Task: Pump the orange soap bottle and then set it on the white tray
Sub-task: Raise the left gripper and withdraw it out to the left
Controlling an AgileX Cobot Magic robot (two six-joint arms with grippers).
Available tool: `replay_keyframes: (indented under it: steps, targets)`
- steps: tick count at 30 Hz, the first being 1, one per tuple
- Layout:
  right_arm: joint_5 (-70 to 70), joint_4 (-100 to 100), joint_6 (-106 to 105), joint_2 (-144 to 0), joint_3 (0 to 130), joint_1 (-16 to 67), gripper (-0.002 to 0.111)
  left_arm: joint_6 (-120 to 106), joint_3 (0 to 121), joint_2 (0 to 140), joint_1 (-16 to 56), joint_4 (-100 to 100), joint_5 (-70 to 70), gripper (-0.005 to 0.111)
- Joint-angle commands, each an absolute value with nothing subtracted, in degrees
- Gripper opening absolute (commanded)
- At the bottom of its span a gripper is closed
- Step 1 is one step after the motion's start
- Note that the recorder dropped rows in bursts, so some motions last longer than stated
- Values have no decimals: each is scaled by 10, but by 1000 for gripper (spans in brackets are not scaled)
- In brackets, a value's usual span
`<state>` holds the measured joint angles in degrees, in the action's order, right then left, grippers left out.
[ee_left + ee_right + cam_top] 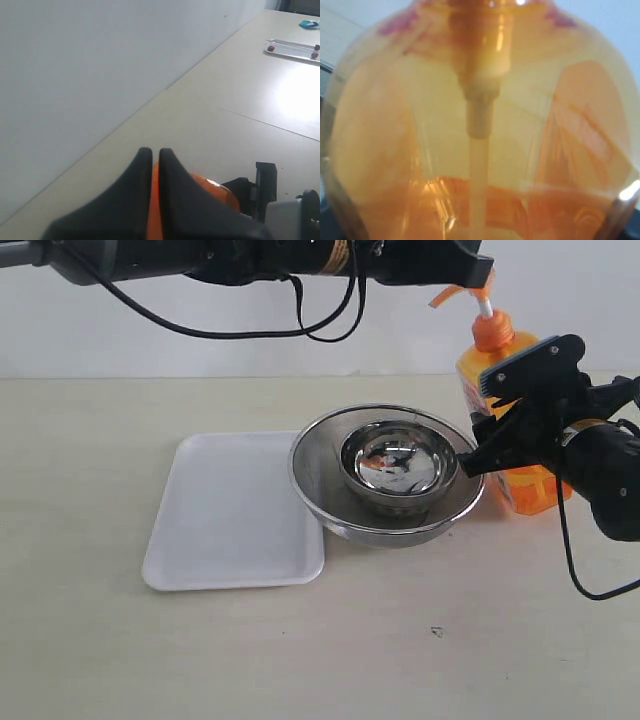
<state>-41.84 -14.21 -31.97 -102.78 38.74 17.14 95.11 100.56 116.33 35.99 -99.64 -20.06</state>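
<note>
The orange soap bottle [530, 490] stands upright at the right of the table, just behind and right of the steel bowls. My right gripper [478, 420] is shut on its body, one finger on each side. The translucent bottle [480, 125] and its dip tube fill the right wrist view, hiding the fingers. My left arm reaches across the top, and my left gripper [470, 278] sits at the pump head. Its jaws [155, 152] are shut, and the orange pump head [215, 192] shows just beneath them. The white tray [230, 510] lies flat on the left with nothing on it.
A large steel bowl [320, 490] holding a smaller steel bowl [395, 460] stands between tray and bottle, its rim overlapping the tray's right edge. A white wall runs behind the table. A metal tray [295, 47] lies far off on the table.
</note>
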Motion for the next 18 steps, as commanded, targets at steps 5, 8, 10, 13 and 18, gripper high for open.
replay_keyframes:
  steps: [5, 8, 10, 13, 18]
  targets:
    - [-420, -136, -316, -1024, 391, 172, 0, 940, 1007, 1136, 365, -999, -195, 5]
    - [-420, -136, -316, -1024, 391, 172, 0, 940, 1007, 1127, 365, -999, -195, 5]
    - [-422, -136, -316, -1024, 391, 172, 0, 932, 1007, 1119, 365, -999, -195, 5]
    - [-422, -136, -316, -1024, 391, 172, 0, 927, 1007, 1105, 365, -999, -195, 5]
    - [-422, -136, -316, -1024, 391, 172, 0, 919, 1007, 1074, 365, -999, -195, 5]
